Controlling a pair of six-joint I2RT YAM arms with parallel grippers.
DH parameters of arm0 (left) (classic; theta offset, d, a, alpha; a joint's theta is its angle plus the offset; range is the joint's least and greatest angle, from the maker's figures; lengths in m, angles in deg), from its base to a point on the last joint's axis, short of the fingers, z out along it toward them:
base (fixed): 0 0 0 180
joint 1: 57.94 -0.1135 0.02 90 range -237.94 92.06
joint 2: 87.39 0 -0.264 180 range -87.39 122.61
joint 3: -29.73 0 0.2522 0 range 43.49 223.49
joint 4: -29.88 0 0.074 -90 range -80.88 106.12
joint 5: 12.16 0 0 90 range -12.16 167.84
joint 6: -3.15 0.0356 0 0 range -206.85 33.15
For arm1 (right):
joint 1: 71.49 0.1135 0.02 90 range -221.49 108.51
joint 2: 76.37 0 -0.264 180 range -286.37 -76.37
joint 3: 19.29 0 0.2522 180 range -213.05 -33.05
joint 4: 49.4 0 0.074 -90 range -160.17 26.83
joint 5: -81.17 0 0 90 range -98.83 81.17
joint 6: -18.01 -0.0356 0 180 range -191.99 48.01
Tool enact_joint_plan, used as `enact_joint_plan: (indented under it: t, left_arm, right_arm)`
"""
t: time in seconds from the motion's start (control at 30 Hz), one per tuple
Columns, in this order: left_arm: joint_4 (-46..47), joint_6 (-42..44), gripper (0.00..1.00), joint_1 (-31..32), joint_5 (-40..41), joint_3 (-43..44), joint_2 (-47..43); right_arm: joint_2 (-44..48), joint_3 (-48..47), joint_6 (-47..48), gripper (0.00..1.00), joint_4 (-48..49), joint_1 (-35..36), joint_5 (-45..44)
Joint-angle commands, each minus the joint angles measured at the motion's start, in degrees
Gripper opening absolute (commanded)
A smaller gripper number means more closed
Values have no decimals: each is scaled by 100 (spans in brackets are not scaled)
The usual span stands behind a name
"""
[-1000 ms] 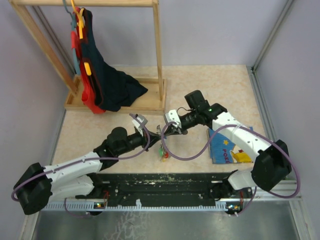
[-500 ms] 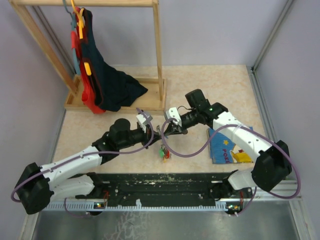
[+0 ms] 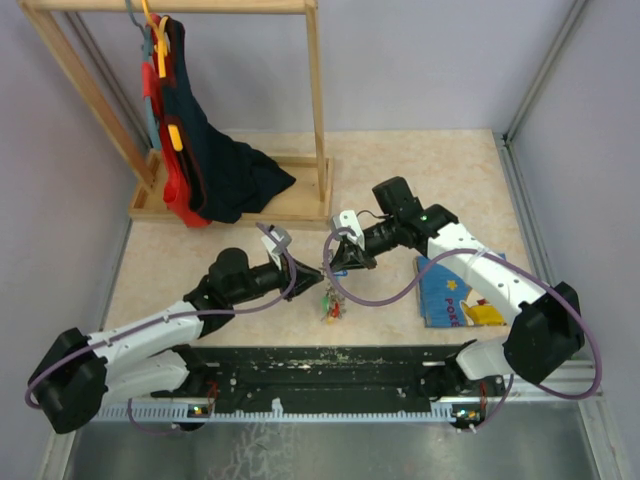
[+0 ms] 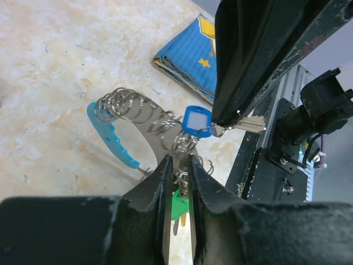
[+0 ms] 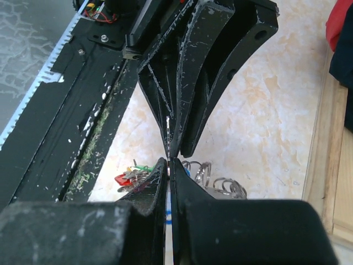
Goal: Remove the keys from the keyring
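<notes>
Left claw (image 4: 179,165) loosened from shut to a narrow gap around the keyring (image 4: 129,107); right claw (image 5: 169,161) clamped on the blue-headed key (image 4: 196,118). Remaining keys (image 3: 331,305) dangling at six o'clock of the claws, over the tabletop (image 3: 430,170). Probably regripping; nothing freed yet.

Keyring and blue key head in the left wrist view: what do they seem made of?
Keyring: thin metal wire, polished silvery, with bright glints along the loops. Blue key head: likely plastic, smooth, evenly coloured with soft shine; its pale centre could be a paper label.
</notes>
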Motion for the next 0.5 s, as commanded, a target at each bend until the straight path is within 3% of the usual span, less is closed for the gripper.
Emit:
enact_joint_plan:
  t: [0.0, 0.2, 0.47]
  left_arm:
    - [689, -171, 24, -52, -228, -126, -10]
    - [1997, 67, 30, -65, -348, -946, -419]
    - [3708, 1082, 36, -52, -768, -1787, -431]
  right_arm:
    - [226, -323, -127, 0, 258, -62, 400]
    - [217, -365, -176, 0, 235, -71, 370]
    - [199, -444, -164, 0, 127, -80, 421]
